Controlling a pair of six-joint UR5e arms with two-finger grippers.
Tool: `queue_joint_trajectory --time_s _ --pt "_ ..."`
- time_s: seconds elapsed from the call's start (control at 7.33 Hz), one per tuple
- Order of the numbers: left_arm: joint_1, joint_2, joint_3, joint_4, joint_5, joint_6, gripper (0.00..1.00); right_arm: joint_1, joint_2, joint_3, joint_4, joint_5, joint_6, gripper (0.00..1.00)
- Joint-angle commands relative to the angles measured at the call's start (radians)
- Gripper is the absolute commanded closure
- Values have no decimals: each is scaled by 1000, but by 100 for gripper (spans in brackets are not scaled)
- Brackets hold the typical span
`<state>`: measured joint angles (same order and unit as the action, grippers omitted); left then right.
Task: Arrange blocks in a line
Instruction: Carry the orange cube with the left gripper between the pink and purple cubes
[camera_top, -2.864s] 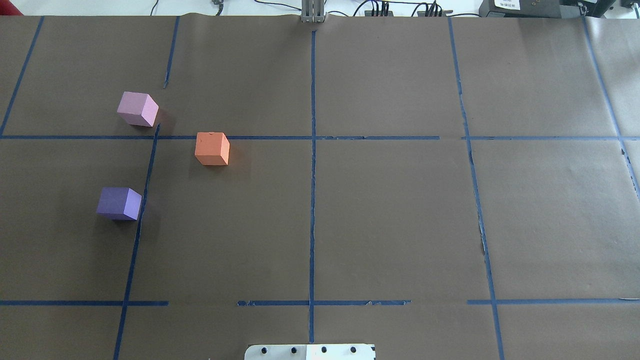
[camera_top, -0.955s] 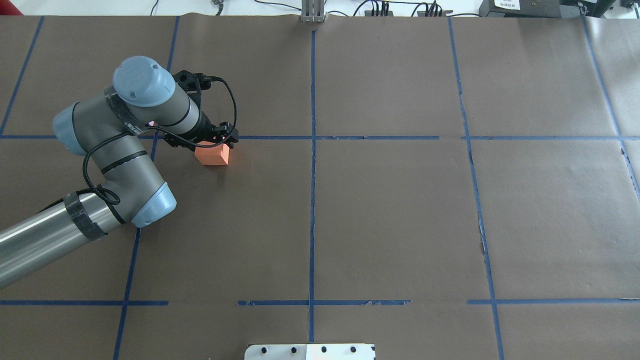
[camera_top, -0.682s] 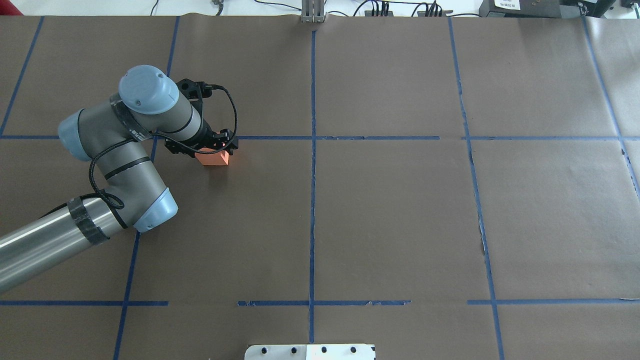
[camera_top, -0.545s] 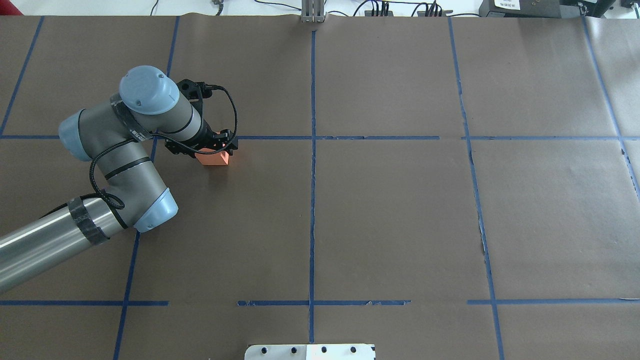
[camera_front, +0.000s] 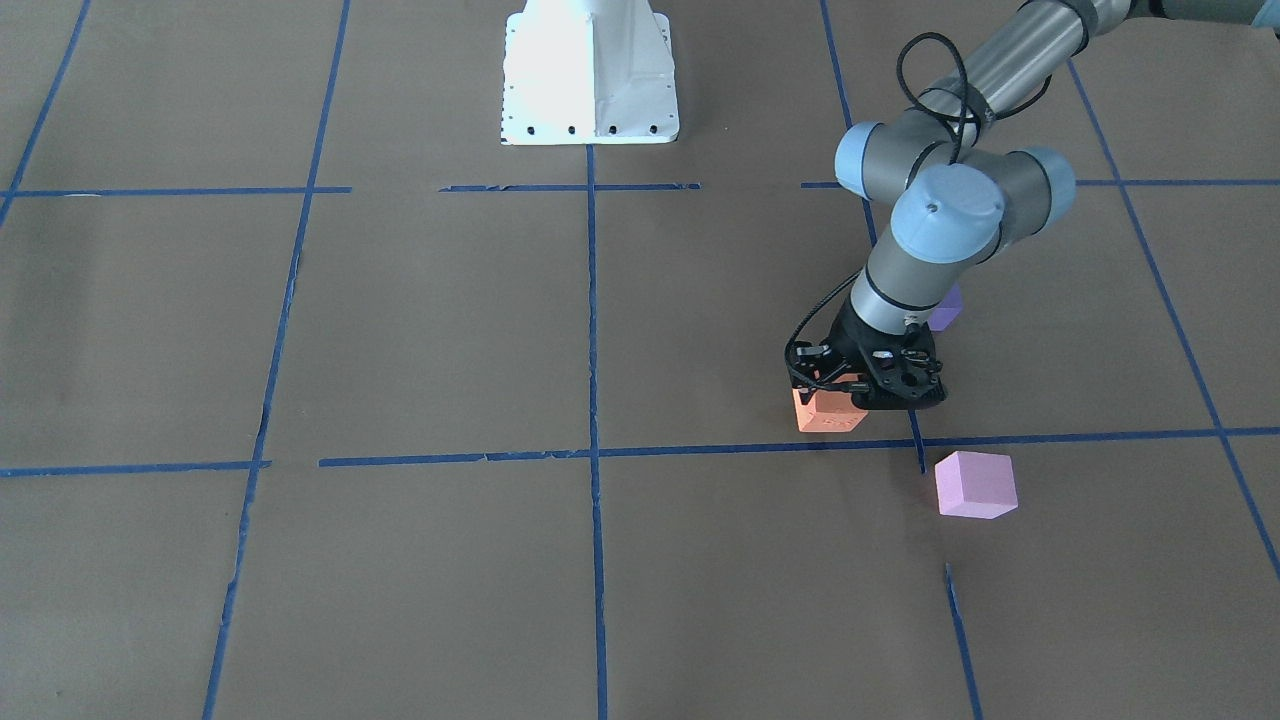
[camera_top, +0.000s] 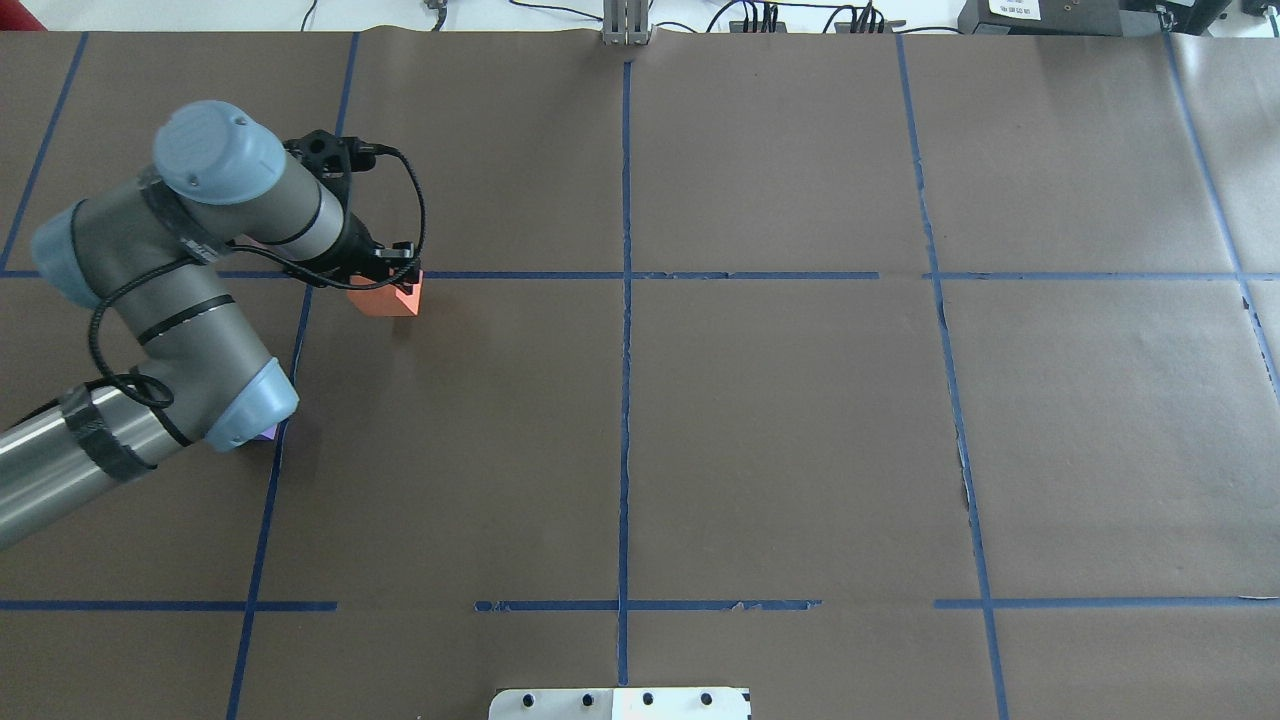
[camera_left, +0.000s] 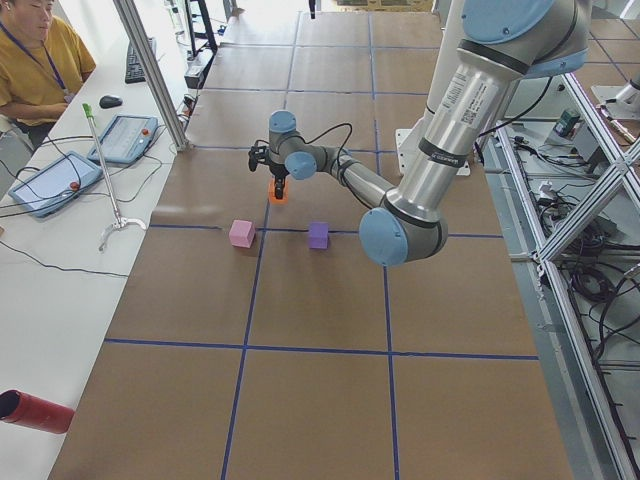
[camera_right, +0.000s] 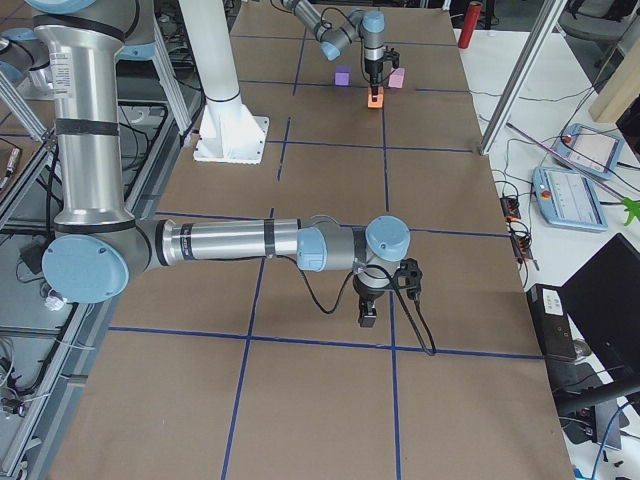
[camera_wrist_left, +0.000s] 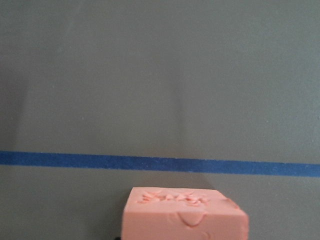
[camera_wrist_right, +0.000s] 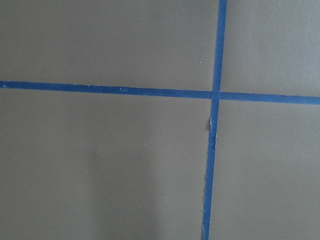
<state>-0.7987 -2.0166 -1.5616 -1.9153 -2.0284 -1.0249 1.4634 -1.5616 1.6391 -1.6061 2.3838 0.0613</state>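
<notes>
My left gripper (camera_top: 386, 282) is shut on the orange block (camera_top: 390, 302) and holds it low over the brown table, beside a blue tape line. In the front-facing view the gripper (camera_front: 862, 390) sits over the orange block (camera_front: 826, 412). The block fills the bottom of the left wrist view (camera_wrist_left: 185, 215). The pink-lilac block (camera_front: 975, 485) lies apart, farther from the robot. The violet-purple block (camera_front: 947, 308) is mostly hidden behind my left arm; only a sliver shows in the overhead view (camera_top: 266, 433). My right gripper (camera_right: 368, 316) hangs over bare table; I cannot tell whether it is open.
The white robot base (camera_front: 590, 70) stands at the table's near middle edge. Blue tape lines (camera_top: 625, 400) divide the brown paper into squares. An operator (camera_left: 35, 60) sits beyond the far edge beside tablets (camera_left: 45, 183); a red cylinder (camera_left: 35, 412) lies farther along that edge.
My left arm came in, lowered its gripper onto the orange block and closed on it. Since half a second ago the gripper and the orange block have shifted to the overhead view's left.
</notes>
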Motion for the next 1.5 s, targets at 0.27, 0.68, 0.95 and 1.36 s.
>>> queue_joint_trajectory --time_s 0.27,0.68,0.95,1.36 --pt "-99 216 -35 -11 -81 198 79 0 0 1 0 0 0 0" --pt "-91 179 -34 -5 -90 183 75 0 0 1 -2 0 0 0" --pt "-88 167 -14 -4 -90 151 65 0 0 -1 0 0 0 0" --pt "-88 168 -17 -5 -89 151 1 0 0 1 0 0 0 0"
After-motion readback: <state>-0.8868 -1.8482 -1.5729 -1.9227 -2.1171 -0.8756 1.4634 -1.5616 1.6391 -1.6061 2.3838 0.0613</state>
